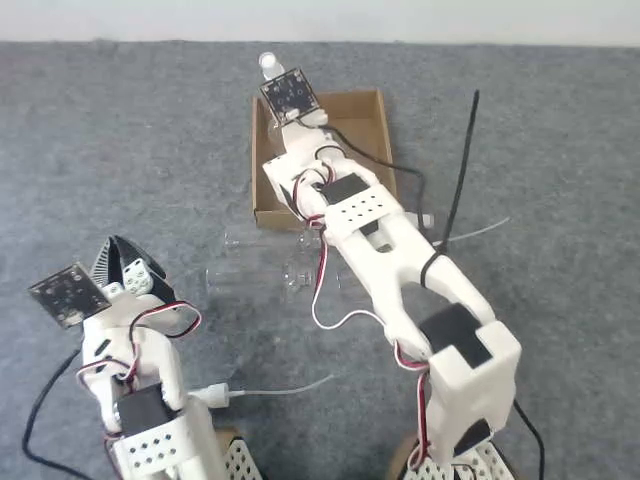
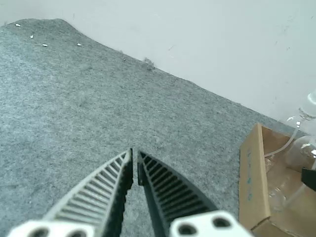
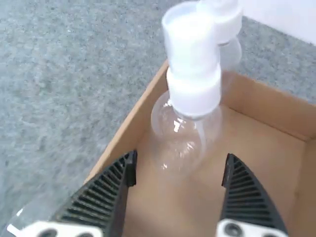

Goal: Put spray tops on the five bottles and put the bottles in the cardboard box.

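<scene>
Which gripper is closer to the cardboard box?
Right. The right gripper is over the cardboard box, jaws open by a spray-topped bottle inside it. The left gripper is off to the box's side over the grey mat, jaws shut.

High cam hangs above and behind the arm bases, tilted down over the mat (image 1: 120, 130) toward the far wall (image 1: 400, 20), far enough back to catch most of both arms. Left wrist cam rides just behind the left gripper (image 2: 134, 157), low, sighting along it across the mat to the wall, box (image 2: 254, 177) well ahead and off to one side. Right wrist cam sits behind the right gripper (image 3: 180, 163), really close, staring down into the box with a bottle (image 3: 187, 113) just ahead of the fingertips. All three catch the box.
</scene>
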Tool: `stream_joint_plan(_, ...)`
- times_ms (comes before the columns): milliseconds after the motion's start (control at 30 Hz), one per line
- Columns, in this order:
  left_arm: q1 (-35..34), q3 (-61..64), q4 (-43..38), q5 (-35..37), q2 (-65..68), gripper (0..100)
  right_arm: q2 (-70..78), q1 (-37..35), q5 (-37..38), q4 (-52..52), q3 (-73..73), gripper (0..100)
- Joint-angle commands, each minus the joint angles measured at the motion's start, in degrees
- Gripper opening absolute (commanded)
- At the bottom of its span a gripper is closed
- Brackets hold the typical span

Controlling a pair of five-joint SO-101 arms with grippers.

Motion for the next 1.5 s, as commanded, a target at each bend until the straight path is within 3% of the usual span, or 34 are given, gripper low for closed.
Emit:
stream_joint_plan(0, -0.2, -0.6, -1.1, 0.4, -0.9, 1, -7.2, -0.2, -0.4, 4.6, -3.1, 22.8)
stream_joint_plan(667, -0.3, -0.6, -1.1, 0.3, -0.9, 1, -25.9, -0.1, -1.0, 30.8, -3.1, 22.8)
stream_joint_plan(1000, -0.4, -0.6, -1.1, 0.3, -0.9, 1, -28.1, -0.2, -28.7, 42.7, -3.1, 23.0)
stream_joint_plan(1467, -0.4, -0.6, -1.1, 0.3, -0.8, 1, -26.9, 1.6, -40.5, 57.5, -3.1, 23.1)
